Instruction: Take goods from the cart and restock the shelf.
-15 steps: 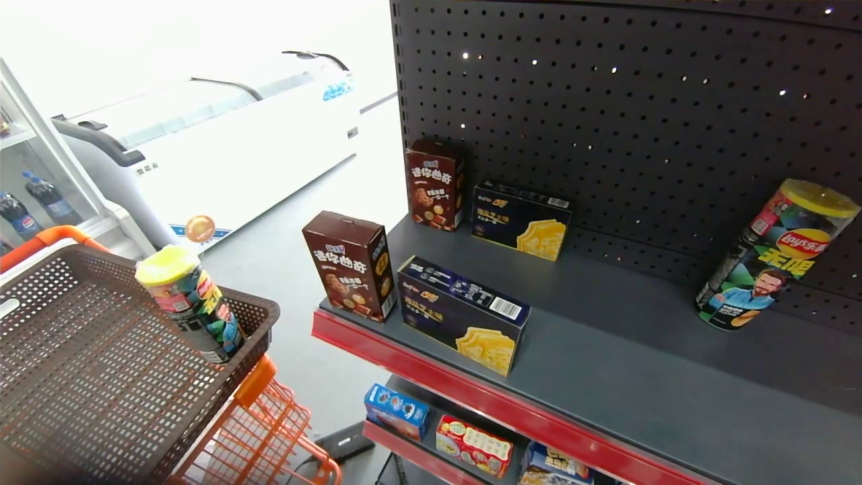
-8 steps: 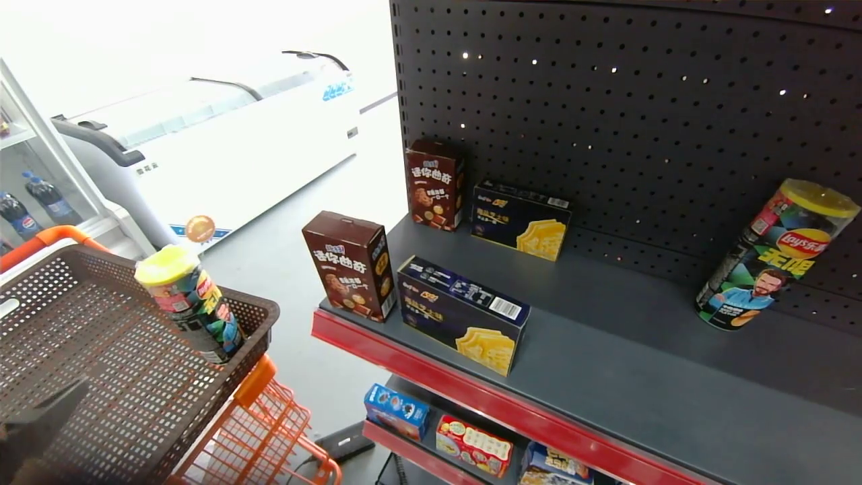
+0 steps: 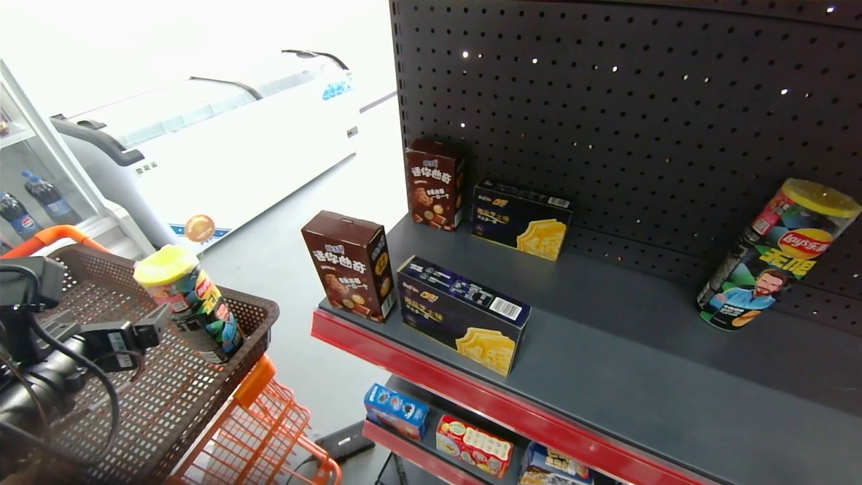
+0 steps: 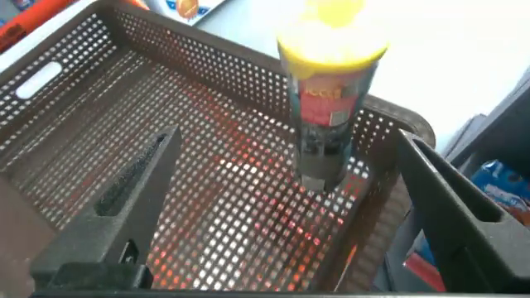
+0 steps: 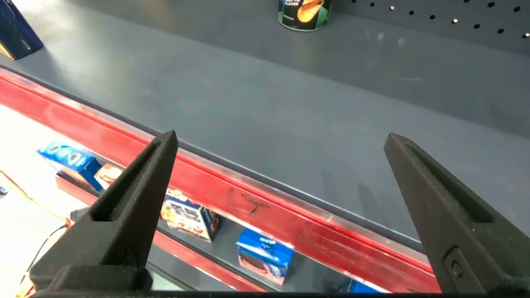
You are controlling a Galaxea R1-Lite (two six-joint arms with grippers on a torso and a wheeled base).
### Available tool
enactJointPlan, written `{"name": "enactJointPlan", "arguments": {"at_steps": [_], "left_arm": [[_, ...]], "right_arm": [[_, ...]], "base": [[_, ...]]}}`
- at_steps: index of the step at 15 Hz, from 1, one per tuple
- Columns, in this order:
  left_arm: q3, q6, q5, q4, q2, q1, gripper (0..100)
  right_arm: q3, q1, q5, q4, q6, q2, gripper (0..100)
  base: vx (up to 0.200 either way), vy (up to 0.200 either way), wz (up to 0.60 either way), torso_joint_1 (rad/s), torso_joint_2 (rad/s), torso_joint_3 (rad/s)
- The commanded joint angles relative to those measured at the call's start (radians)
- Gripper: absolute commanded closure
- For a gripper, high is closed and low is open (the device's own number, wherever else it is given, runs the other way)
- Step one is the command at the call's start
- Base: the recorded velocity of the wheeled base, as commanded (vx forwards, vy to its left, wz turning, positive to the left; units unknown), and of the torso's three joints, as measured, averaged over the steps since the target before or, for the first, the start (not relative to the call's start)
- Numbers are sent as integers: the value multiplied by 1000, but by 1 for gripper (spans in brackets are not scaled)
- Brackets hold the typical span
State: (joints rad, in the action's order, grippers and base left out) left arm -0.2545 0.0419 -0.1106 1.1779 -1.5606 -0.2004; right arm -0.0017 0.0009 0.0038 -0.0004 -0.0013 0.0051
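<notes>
A chip can point(image 3: 186, 302) with a yellow lid stands upright in the far corner of the brown basket point(image 3: 161, 404) on the orange cart point(image 3: 262, 431). My left gripper point(image 3: 138, 330) hangs open over the basket, short of the can. In the left wrist view the can point(image 4: 330, 108) stands ahead of the open left gripper point(image 4: 290, 223), apart from both fingers. A matching can point(image 3: 774, 256) stands at the back right of the grey shelf point(image 3: 606, 350). My right gripper point(image 5: 286, 223) is open and holds nothing above the shelf's red front edge point(image 5: 248, 194).
Two brown boxes point(image 3: 353, 266) point(image 3: 436, 183) and two dark blue boxes point(image 3: 465, 313) point(image 3: 522, 219) occupy the shelf's left end. A black pegboard point(image 3: 640, 114) backs the shelf. Small packs point(image 3: 465, 441) sit on the lower shelf. A white freezer point(image 3: 222, 135) stands beyond the cart.
My left arm has come up from the lower left corner and moved over the basket toward the can. The goods have not moved.
</notes>
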Motion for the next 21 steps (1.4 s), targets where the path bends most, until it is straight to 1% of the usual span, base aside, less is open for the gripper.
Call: {"name": "enactJointPlan", "arguments": {"at_steps": [1, 2, 3, 4, 5, 6, 7, 9, 13, 14, 15, 16, 18, 19, 21], "left_arm": [[32, -8, 151, 315, -311, 12, 0], [26, 3, 226, 387, -358, 4, 0], [12, 26, 241, 393, -392, -7, 0], [-9, 53, 241, 393, -423, -14, 0], [-17, 61, 241, 393, -434, -19, 0], [-60, 76, 241, 393, -460, -47, 0], [-106, 99, 239, 393, -484, -57, 0], [-154, 118, 239, 393, -515, -71, 0], [-252, 115, 241, 393, -598, -70, 0], [-298, 115, 243, 393, -630, -70, 0], [-305, 115, 243, 393, -636, -68, 0], [-341, 113, 244, 393, -664, -66, 0], [-387, 110, 244, 393, -702, -50, 0], [-396, 110, 244, 393, -711, -45, 100], [-416, 118, 246, 393, -708, -43, 100]], "right_arm": [[0, 1, 1, 0, 0, 1, 0], [0, 1, 1, 0, 0, 1, 0], [0, 1, 1, 0, 0, 1, 0], [0, 1, 1, -1, 0, 1, 0], [0, 1, 1, 0, 0, 1, 0], [0, 1, 1, 0, 0, 1, 0], [0, 1, 1, -1, 0, 1, 0], [0, 1, 1, 0, 0, 1, 0], [0, 1, 1, -1, 0, 1, 0], [0, 1, 1, 0, 0, 1, 0], [0, 1, 1, -1, 0, 1, 0], [0, 1, 1, -1, 0, 1, 0], [0, 1, 1, 0, 0, 1, 0], [0, 1, 1, 0, 0, 1, 0], [0, 1, 1, -1, 0, 1, 0]], "base": [[0, 0, 0, 0, 0, 0], [0, 0, 0, 0, 0, 0], [0, 0, 0, 0, 0, 0], [0, 0, 0, 0, 0, 0], [0, 0, 0, 0, 0, 0], [0, 0, 0, 0, 0, 0], [0, 0, 0, 0, 0, 0], [0, 0, 0, 0, 0, 0], [0, 0, 0, 0, 0, 0], [0, 0, 0, 0, 0, 0], [0, 0, 0, 0, 0, 0], [0, 0, 0, 0, 0, 0], [0, 0, 0, 0, 0, 0], [0, 0, 0, 0, 0, 0], [0, 0, 0, 0, 0, 0]]}}
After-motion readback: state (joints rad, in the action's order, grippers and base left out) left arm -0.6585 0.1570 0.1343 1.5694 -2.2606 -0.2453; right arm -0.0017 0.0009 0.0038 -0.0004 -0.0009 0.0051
